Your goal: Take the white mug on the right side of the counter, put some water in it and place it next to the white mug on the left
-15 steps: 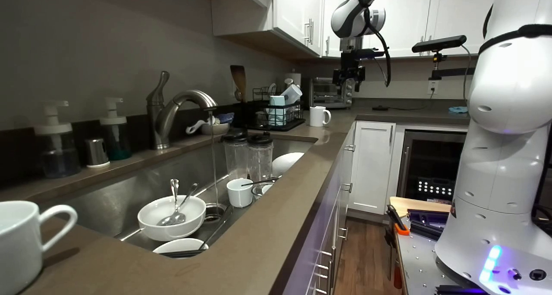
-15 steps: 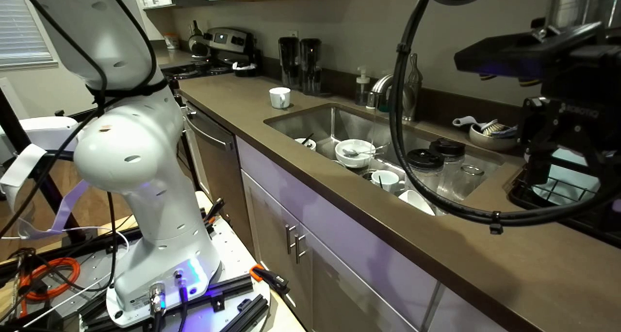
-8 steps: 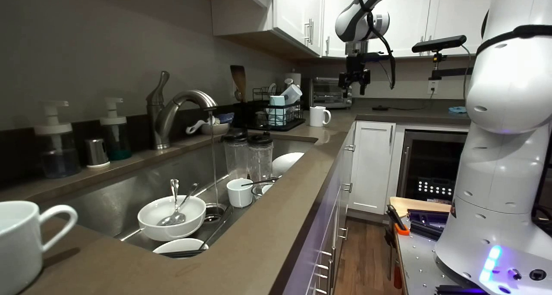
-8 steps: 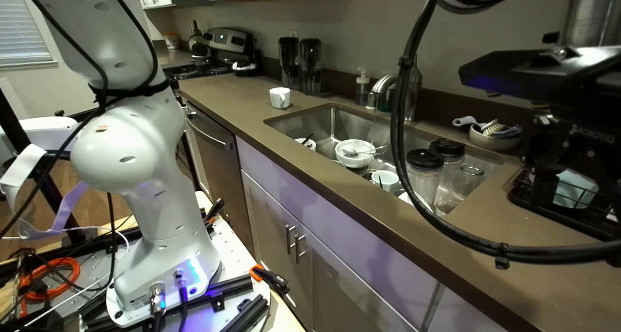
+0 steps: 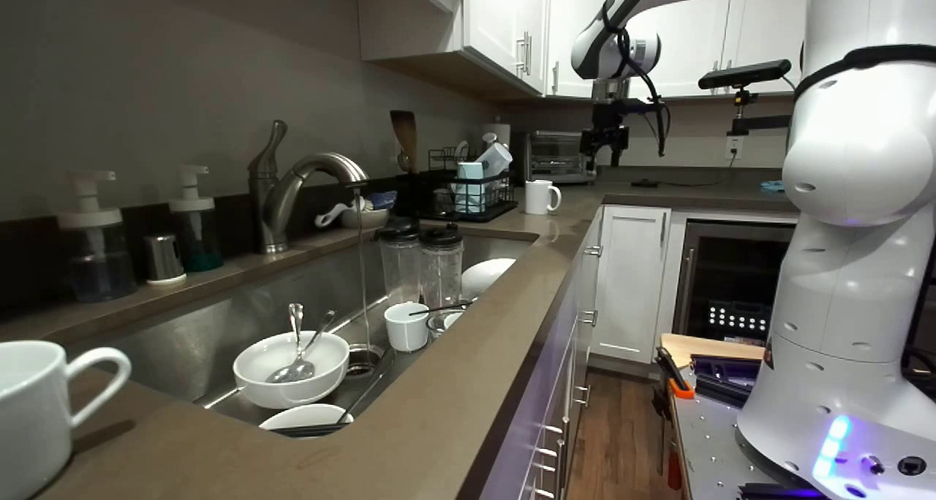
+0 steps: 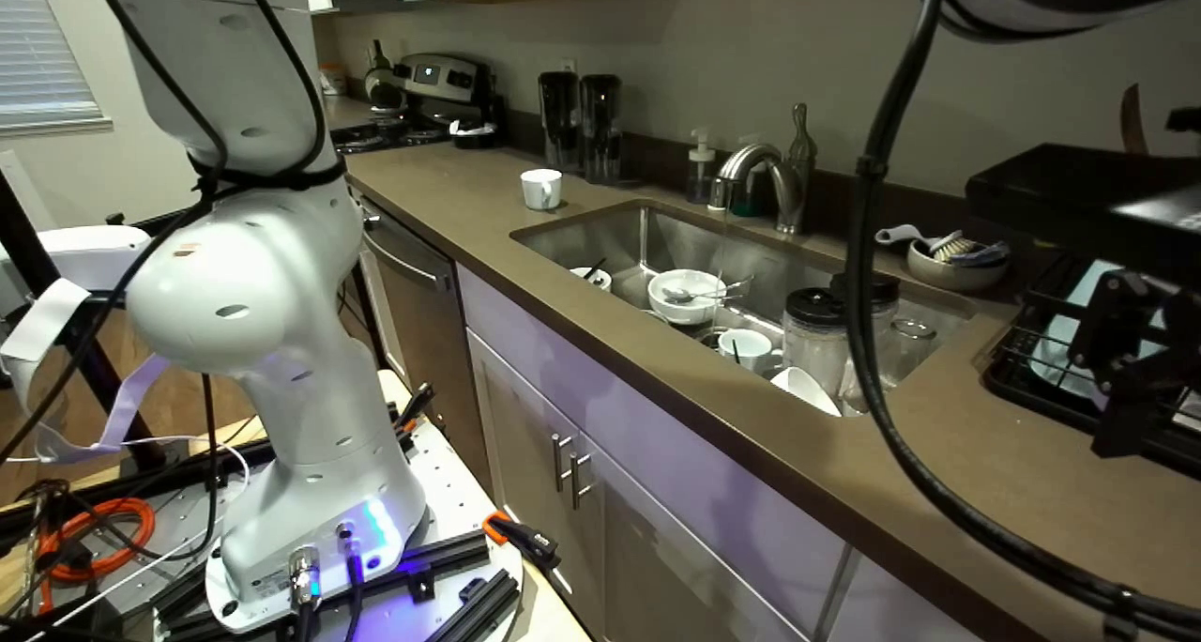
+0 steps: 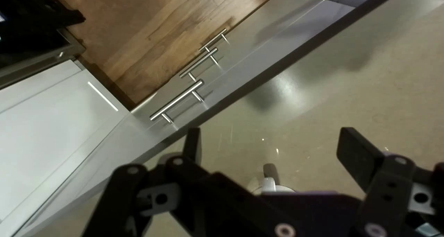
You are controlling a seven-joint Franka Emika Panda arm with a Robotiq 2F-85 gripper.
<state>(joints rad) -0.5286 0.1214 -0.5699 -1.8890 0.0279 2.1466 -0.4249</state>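
the arm (image 6: pixel 272 342) is white, its cables (image 6: pixel 856 276) and end effector (image 7: pixel 270 143) black.

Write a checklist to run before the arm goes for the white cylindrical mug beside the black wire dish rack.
1. Black two-fingered gripper open, nothing held: ok.
2. White cylindrical mug upright on the grey-brown countertop: ok.
3. Gripper lowered to that mug: not ok; it hangs higher, apart.
4. Gripper centred over it: not ok; it hangs off to one side of the mug.
5. Curved metal faucet running: ok; clear water falls into the stainless-steel sink.
6. Second white mug upright: ok.
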